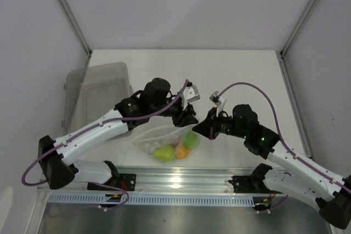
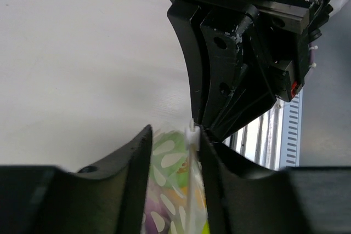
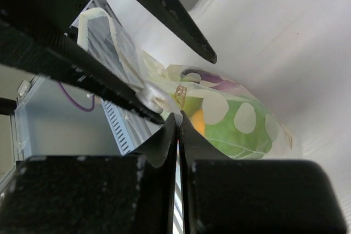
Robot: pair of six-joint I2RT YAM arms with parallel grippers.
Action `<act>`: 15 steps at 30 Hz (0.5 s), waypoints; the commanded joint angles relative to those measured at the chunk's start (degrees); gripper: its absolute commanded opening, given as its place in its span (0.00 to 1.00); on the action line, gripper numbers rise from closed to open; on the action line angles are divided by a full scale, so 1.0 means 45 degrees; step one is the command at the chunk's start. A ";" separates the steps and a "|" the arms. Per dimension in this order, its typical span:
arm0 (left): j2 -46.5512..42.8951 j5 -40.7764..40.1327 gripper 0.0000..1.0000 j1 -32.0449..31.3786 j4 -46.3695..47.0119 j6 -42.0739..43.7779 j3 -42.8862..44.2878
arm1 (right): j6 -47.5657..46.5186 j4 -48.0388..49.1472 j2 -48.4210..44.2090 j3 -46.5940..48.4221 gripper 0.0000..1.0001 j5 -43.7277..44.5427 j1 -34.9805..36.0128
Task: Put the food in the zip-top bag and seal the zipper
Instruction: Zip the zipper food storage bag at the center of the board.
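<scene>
The zip-top bag (image 1: 149,140) lies near the table's front edge with the food inside: a green fruit (image 1: 191,139), a yellow-green pear (image 1: 163,153) and an orange fruit (image 1: 182,151). The purple eggplant (image 3: 211,79) shows through the plastic in the right wrist view. My right gripper (image 1: 202,128) (image 3: 179,116) is shut on the bag's edge at its right end. My left gripper (image 1: 190,118) (image 2: 174,135) is open astride the bag's mouth. A small white zipper tab (image 2: 191,134) rests against its right finger (image 2: 219,173).
A translucent grey bin (image 1: 98,89) stands at the left of the table behind my left arm. A metal rail (image 1: 175,182) runs along the near edge. The two grippers are almost touching above the bag's right end.
</scene>
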 commanded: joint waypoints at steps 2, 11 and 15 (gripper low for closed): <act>-0.0005 -0.0151 0.36 -0.0112 -0.0110 0.0258 0.0409 | 0.0123 0.0321 -0.0127 0.0551 0.00 0.0105 0.0061; -0.0161 -0.0308 0.01 -0.0092 -0.0481 0.0258 0.0409 | 0.0026 -0.0382 -0.0867 0.0649 0.00 0.0514 0.0061; -0.0200 -0.0133 0.01 -0.0092 -0.0540 0.0200 0.0273 | 0.0045 -0.0732 -0.1025 0.0785 0.00 0.0749 0.0061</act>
